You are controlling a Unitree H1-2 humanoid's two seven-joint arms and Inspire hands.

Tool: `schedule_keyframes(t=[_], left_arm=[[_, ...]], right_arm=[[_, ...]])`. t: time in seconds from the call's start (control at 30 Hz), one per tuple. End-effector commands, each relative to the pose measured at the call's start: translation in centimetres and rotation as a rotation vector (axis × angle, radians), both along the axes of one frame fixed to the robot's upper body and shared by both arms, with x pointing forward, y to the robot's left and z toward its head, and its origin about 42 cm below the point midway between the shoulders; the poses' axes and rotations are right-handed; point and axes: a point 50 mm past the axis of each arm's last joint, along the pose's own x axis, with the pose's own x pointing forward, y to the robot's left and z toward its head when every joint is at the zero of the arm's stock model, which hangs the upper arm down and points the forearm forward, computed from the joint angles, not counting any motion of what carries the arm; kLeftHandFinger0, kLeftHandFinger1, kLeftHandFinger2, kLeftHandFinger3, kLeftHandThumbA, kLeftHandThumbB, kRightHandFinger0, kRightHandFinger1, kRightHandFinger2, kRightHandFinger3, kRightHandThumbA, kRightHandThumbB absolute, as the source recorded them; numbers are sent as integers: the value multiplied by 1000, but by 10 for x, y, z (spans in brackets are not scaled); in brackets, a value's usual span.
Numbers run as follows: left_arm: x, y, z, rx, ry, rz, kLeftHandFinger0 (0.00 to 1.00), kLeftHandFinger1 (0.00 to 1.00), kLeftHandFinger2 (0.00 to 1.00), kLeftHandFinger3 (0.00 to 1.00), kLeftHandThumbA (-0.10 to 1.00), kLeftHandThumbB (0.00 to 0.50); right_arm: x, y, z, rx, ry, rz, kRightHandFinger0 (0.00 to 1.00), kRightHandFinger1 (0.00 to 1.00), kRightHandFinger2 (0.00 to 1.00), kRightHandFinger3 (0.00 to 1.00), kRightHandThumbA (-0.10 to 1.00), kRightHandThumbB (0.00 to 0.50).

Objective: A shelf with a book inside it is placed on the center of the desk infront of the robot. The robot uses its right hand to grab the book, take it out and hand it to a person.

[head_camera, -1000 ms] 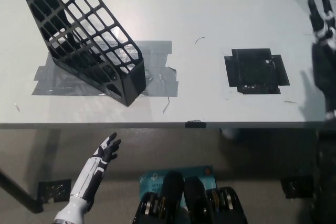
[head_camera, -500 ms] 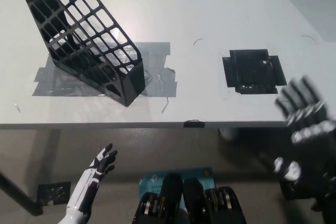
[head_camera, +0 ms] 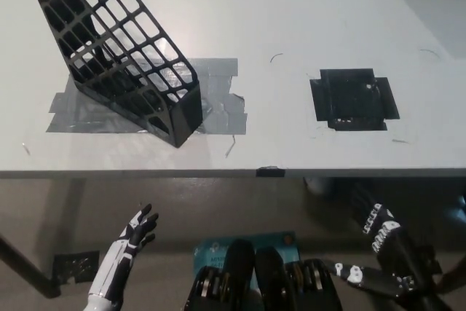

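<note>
The black lattice shelf (head_camera: 116, 56) is seen taped on the white desk (head_camera: 291, 20) with no book discernible inside, while the black right hand (head_camera: 382, 253) and white left hand (head_camera: 135, 229) are held below the desk edge, fingers spread, grasping nothing.

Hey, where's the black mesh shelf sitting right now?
In the head view the black mesh shelf stands at the desk's upper left, on grey tape, left of the black tape patch.
</note>
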Motion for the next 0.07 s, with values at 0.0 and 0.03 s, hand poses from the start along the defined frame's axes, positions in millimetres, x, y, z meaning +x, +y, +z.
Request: schedule_keyframes(t=[0.0, 0.03], left_arm=[[0, -1, 10, -32, -73, -13, 1000, 1000, 1000, 1000, 1000, 242], [0, -1, 10, -32, -73, -13, 1000, 1000, 1000, 1000, 1000, 242]], right_arm=[[5, -1, 5, -66, -77, 32, 1000, 1000, 1000, 1000, 1000, 313], [5, -1, 5, -66, -77, 32, 1000, 1000, 1000, 1000, 1000, 313]])
